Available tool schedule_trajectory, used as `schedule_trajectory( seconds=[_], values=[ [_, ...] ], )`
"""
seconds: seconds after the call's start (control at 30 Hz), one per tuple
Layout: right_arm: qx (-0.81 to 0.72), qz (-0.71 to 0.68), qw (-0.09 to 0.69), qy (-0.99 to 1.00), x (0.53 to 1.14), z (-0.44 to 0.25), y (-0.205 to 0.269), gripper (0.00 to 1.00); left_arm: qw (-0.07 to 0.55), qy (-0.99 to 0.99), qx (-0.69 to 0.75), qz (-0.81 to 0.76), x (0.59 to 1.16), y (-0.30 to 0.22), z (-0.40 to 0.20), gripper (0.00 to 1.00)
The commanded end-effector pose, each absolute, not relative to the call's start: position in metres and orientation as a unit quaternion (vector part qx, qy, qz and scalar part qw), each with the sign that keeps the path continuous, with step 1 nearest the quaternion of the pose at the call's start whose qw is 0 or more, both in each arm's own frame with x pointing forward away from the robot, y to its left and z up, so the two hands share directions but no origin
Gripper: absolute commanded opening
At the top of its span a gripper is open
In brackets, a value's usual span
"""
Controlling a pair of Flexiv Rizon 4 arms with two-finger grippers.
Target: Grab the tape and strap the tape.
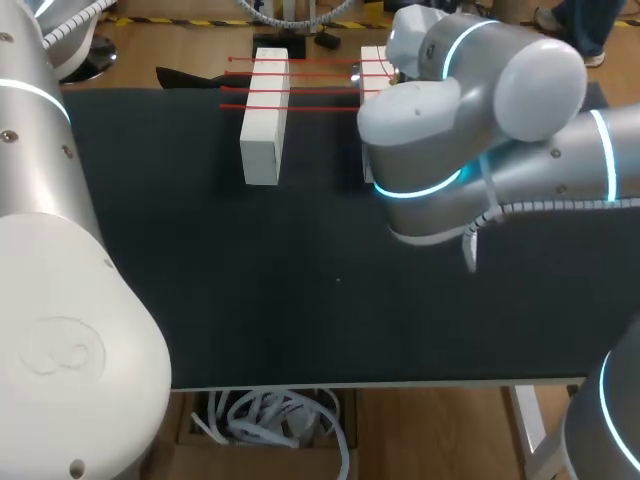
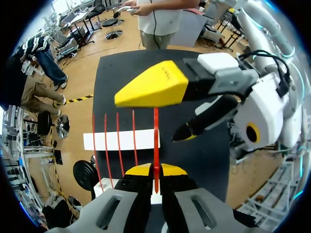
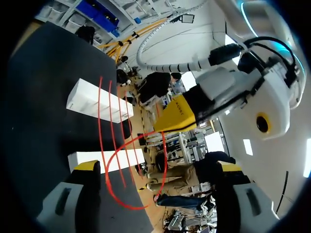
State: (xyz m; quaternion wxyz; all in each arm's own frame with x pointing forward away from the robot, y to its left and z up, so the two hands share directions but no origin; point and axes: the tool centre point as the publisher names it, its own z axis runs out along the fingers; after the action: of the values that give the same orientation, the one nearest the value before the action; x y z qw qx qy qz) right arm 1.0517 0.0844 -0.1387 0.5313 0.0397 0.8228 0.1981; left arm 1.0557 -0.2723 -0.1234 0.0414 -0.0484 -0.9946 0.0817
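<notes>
Left pincer [image 2: 155, 171] clamps red tape [image 2: 156, 136]; right pincer [image 3: 158, 166] spread wide.

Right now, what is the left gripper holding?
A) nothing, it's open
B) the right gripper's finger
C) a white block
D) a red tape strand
D: in the left wrist view both yellow tips of the left gripper press on one red tape strand, which runs ahead across the white block.

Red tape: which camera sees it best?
The left wrist view. One strand of tape runs straight into the shut left gripper, with four more over a white block. The right wrist view shows a loop inside the open right gripper. The head view shows thin lines, partly behind the right arm.
</notes>
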Motion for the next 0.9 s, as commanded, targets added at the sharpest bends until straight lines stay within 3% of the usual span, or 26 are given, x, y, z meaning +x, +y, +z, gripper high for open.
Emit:
schedule_trajectory(
  seconds=[0.03,0.43,0.53,0.63,0.9],
  values=[
    [0.024,0.224,0.491,0.841,1.040,-0.125,0.049,1.00,0.042,-0.995,-0.048,0.080,1.056,-0.272,-0.123,0.00],
    [0.070,0.219,0.411,0.882,1.077,-0.137,-0.067,1.00,0.042,-0.995,-0.048,0.080,1.056,-0.272,-0.123,0.00],
    [0.040,0.214,0.426,0.878,1.089,-0.136,-0.078,0.95,0.042,-0.995,-0.048,0.080,1.056,-0.272,-0.123,0.00],
    [0.012,0.230,0.424,0.876,1.099,-0.139,-0.082,1.00,0.042,-0.995,-0.048,0.080,1.056,-0.272,-0.123,0.00],
    [-0.006,0.256,0.414,0.874,1.104,-0.143,-0.078,1.00,0.042,-0.995,-0.048,0.080,1.056,-0.272,-0.123,0.00]
  ],
)
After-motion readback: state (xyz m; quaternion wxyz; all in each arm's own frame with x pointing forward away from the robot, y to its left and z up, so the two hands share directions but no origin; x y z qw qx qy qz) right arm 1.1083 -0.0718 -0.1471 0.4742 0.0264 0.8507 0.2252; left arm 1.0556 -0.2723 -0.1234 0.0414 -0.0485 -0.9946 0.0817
